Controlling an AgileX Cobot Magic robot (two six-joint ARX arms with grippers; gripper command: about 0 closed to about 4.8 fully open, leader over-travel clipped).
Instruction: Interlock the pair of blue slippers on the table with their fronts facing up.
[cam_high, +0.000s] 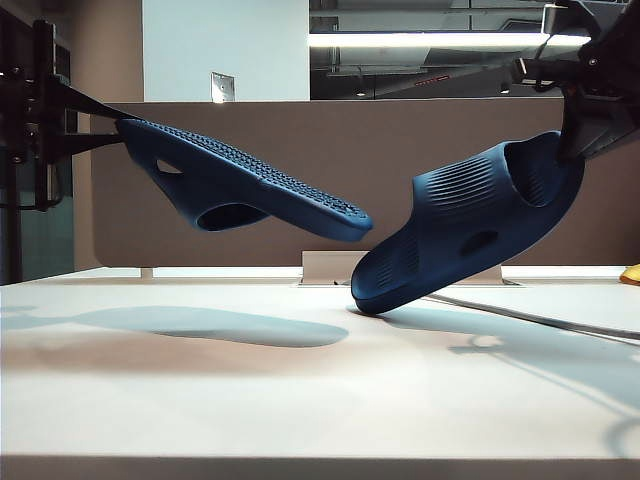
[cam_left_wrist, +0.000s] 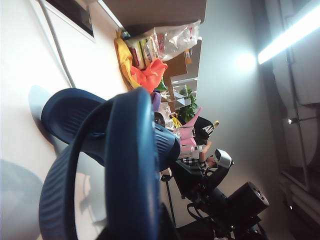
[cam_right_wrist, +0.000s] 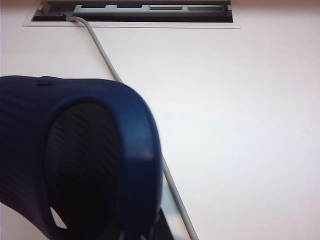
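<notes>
Filling the lower left of the right wrist view, one blue slipper (cam_right_wrist: 80, 160) hung close under the camera, its ribbed strap dark against the pale table (cam_right_wrist: 240, 125); the right gripper's own fingers were not visible there, though in the exterior view the right gripper (cam_high: 575, 140) was clamped on that slipper's heel (cam_high: 470, 225), with the toe angled down and touching, or nearly touching, the tabletop (cam_high: 300, 400). A grey cable (cam_right_wrist: 102, 55) ran from a recessed slot across the table and passed behind the slipper. On the left of the exterior view the left gripper (cam_high: 105, 130) was closed on the heel end of the other blue slipper (cam_high: 250, 185), held clear of the table with its dotted sole turned upward and its toe slanting down toward the first slipper's strap, the two near each other but apart. In the left wrist view this slipper (cam_left_wrist: 125, 165) loomed large and blurred, the second slipper (cam_left_wrist: 75, 117) just beyond it. Farther off lay crinkled snack packets (cam_left_wrist: 165, 42) and orange and yellow cloth (cam_left_wrist: 145, 75); their printing was too small to read. A dark cap (cam_left_wrist: 204, 129) bore white letters, perhaps "AI".
</notes>
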